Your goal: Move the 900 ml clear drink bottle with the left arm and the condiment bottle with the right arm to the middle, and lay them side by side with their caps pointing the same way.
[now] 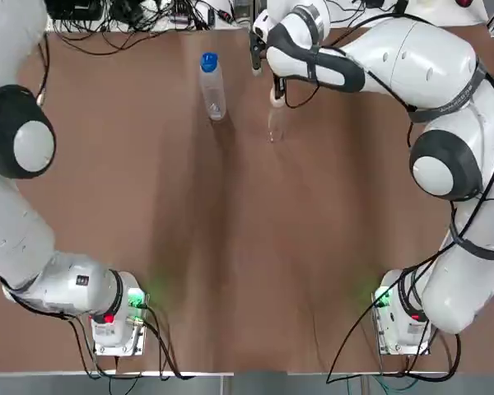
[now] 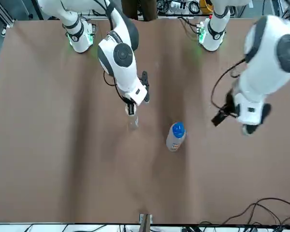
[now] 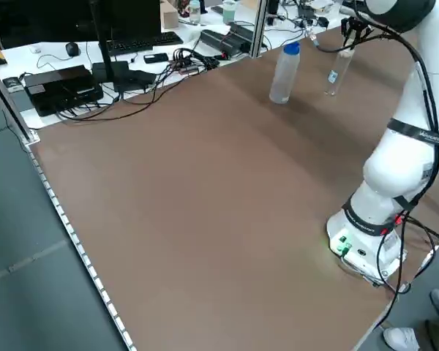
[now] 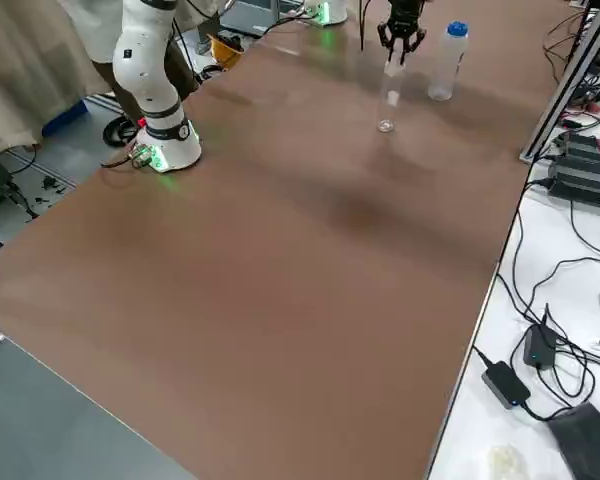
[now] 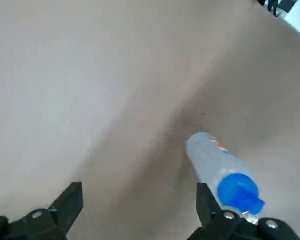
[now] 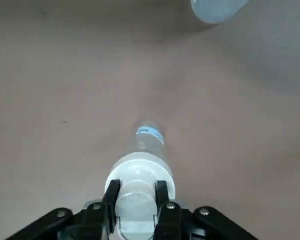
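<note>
Over the left part of the brown table (image 1: 230, 247), on its far side, the left gripper (image 5: 137, 207) hangs up in the air. Its two fingers are spread wide and there is nothing between them. It is near the clear drink bottle (image 1: 212, 86) but not touching it, so I think it is getting ready to go over and grab it. The drink bottle stands up straight near the far edge of the table, with its blue cap (image 1: 208, 60) on top. Standing like that, it leaves its sides free for the fingers to close round. To the right of it, a little apart, is the small clear condiment bottle (image 6: 148, 137), and it stands up too. The right gripper (image 6: 138, 194) sits on it from above, and its fingers are pressed tight on the white cap (image 6: 139, 175). I think holding it by the top is a good way to lift it. I cannot tell if its bottom is on the table or just off it. Both bottles are not far from the middle, and neither one is lying down yet.
</note>
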You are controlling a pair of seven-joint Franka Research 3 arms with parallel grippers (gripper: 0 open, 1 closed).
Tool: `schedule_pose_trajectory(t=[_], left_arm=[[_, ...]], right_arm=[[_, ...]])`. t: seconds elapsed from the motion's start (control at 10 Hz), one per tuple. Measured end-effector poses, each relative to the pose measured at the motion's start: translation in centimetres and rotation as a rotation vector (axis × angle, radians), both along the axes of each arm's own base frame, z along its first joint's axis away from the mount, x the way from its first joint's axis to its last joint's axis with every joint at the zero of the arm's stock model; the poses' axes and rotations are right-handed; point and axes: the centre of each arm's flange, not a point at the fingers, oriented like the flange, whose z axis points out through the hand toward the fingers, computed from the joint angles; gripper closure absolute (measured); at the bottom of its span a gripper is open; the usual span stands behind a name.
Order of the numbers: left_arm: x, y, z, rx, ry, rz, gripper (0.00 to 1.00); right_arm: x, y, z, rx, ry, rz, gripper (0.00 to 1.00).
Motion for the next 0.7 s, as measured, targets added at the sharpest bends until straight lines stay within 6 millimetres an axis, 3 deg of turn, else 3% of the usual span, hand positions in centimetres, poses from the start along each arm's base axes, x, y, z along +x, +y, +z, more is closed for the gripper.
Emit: schedule_pose_trajectory(t=[0.2,0.7], left_arm=[[0.0,3.4,1.4,0.003,-0.016,-0.171,0.0],[0.3,6.1,1.9,0.016,-0.033,-0.275,0.0]], right_arm=[[0.3,-0.2,0.2,0.005,-0.006,-0.178,0.66],[2.1,-0.6,3.5,0.08,-0.056,-0.703,0.66]])
